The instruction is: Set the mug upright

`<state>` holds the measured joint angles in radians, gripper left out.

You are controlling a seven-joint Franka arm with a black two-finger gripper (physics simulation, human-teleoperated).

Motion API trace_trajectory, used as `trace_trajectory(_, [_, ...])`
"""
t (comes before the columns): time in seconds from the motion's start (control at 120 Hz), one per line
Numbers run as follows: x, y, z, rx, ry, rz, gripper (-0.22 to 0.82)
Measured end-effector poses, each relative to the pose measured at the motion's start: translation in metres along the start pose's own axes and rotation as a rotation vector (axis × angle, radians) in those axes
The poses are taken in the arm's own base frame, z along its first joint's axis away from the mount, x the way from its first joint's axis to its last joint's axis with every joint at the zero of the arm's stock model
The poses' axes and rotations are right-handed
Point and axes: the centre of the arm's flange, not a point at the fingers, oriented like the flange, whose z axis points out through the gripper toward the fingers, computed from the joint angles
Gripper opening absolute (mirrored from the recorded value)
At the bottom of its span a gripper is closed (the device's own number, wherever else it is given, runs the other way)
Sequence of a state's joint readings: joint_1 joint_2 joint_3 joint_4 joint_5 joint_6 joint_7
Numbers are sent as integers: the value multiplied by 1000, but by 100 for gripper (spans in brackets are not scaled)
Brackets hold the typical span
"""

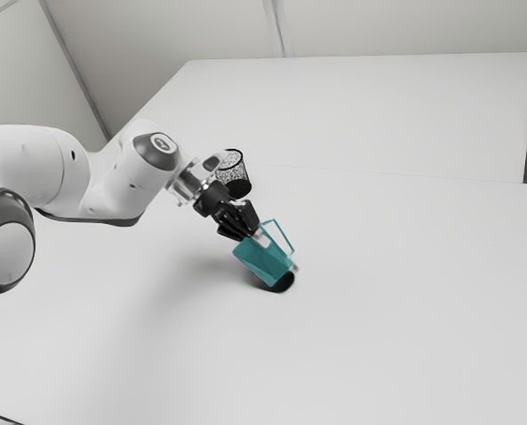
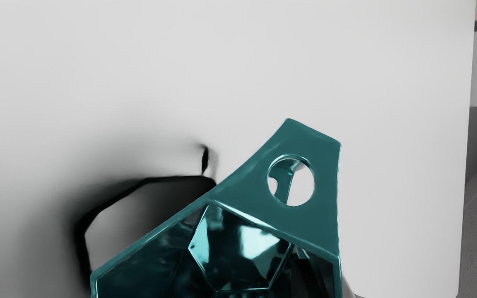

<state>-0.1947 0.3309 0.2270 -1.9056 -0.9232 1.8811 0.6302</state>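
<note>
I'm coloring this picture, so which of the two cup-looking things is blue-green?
The mug, the tilted one with the big handle loop. The other, the cup-shaped holder, is speckled black and white.

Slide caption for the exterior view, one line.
Black two-finger gripper holding a teal mug tilted over a white table, with a black mesh cup nearby.

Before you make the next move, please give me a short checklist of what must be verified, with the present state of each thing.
1. Gripper shut on the mug: ok.
2. Mug upright: not ok, it is tilted.
3. Handle outside the grip: ok.
4. Mug's base touching the table: cannot tell.
5. Mesh holder apart from the mug: ok.
</note>
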Motion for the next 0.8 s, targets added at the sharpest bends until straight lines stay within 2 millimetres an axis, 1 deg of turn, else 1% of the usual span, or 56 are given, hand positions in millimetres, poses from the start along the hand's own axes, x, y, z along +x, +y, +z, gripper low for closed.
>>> trace_trajectory(0.1, [1, 10, -3, 13, 4, 18, -17])
trace_trajectory(0.183, [0, 19, -12, 40, 6, 40, -17])
trace_trajectory(0.267, [0, 24, -18, 78, -2, 58, -18])
trace_trajectory(0.392, [-1, 22, -27, 149, -24, 79, -18])
trace_trajectory(0.533, [-4, 31, -47, 284, -53, 137, -18])
trace_trajectory(0.633, [-7, 29, -59, 382, -79, 165, -18])
trace_trajectory(0.7, [-8, 25, -64, 441, -101, 177, -18])
trace_trajectory(0.8, [-8, 21, -65, 521, -136, 201, -18])
